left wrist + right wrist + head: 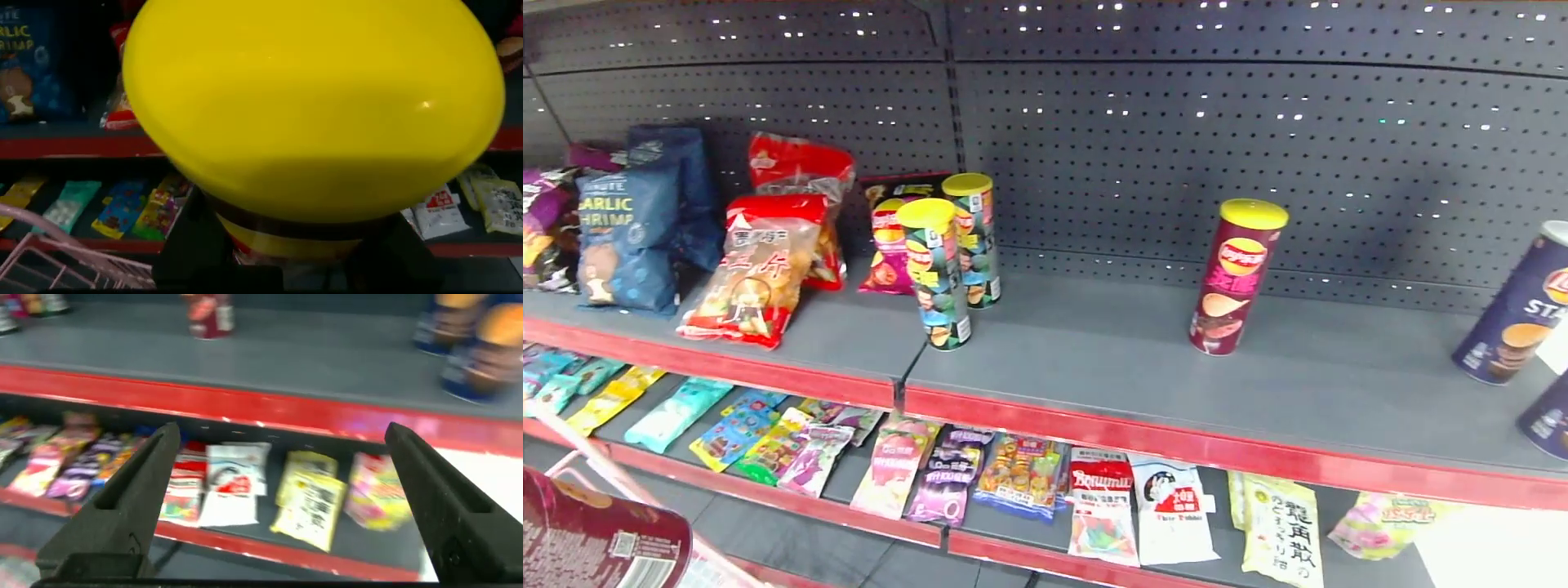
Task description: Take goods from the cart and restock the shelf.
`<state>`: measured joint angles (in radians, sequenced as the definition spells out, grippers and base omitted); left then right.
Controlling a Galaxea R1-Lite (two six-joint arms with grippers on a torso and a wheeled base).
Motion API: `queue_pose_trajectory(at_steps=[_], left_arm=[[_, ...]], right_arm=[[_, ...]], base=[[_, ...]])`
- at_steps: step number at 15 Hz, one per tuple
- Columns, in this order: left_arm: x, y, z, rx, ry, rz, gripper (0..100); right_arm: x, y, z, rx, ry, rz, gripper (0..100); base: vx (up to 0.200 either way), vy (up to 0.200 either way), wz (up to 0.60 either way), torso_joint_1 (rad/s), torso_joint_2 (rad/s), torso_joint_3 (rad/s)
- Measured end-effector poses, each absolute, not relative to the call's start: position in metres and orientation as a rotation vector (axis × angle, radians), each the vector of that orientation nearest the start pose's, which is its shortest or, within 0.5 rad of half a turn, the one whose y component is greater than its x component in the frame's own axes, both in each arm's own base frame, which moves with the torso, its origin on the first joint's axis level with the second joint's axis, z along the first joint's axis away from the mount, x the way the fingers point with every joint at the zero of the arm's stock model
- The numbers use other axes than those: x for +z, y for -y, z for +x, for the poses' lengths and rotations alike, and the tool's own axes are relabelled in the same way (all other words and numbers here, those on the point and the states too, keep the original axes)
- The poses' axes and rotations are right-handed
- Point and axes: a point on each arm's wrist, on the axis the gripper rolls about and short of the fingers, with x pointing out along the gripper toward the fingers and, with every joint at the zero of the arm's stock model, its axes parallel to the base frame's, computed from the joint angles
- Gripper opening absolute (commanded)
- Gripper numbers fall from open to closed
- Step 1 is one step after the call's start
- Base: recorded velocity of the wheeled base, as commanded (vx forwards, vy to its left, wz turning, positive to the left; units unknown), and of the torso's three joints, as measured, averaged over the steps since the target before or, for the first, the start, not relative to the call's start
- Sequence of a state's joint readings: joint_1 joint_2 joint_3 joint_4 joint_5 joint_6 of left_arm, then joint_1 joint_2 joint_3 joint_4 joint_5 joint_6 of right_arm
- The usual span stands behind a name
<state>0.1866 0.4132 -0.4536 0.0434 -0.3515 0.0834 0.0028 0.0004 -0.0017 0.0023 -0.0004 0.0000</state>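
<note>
currently: left claw closed around the held can, dark fingers pressed on either side of its body just under the yellow lid. head view puts this maroon can low at the robot's left, just beside the pink cart. right claw spread wide, nothing between its fingers, facing the lower tier of flat snack packets. on the upper shelf a matching standing can, upright, well apart from two patterned cans.
</note>
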Motion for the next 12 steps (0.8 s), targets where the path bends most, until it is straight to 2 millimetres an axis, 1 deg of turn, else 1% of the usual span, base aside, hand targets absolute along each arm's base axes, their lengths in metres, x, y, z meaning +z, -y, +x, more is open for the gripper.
queue_pose_trajectory(at_steps=[1, 10, 12], left_arm=[[0.2027, 0.0081, -0.001, -0.165, 0.008, 0.1, 0], [0.2006, 0.0092, -0.0068, -0.162, 0.028, 0.127, 0], [0.1984, 0.0099, -0.0106, -0.162, 0.029, 0.141, 0]], right_arm=[[0.0757, 0.0001, -0.0229, 0.002, -0.001, 0.0, 100], [0.0757, 0.0, -0.0229, 0.005, -0.001, -0.009, 100], [0.0776, -0.0009, -0.0234, 0.049, 0.004, -0.036, 100]], base=[[0.0, 0.0, -0.6, 0.002, 0.0, 0.012], [0.0, 0.0, 0.0, 0.0, 0.0, 0.0], [0.0, 0.0, 0.0, 0.0, 0.0, 0.0]])
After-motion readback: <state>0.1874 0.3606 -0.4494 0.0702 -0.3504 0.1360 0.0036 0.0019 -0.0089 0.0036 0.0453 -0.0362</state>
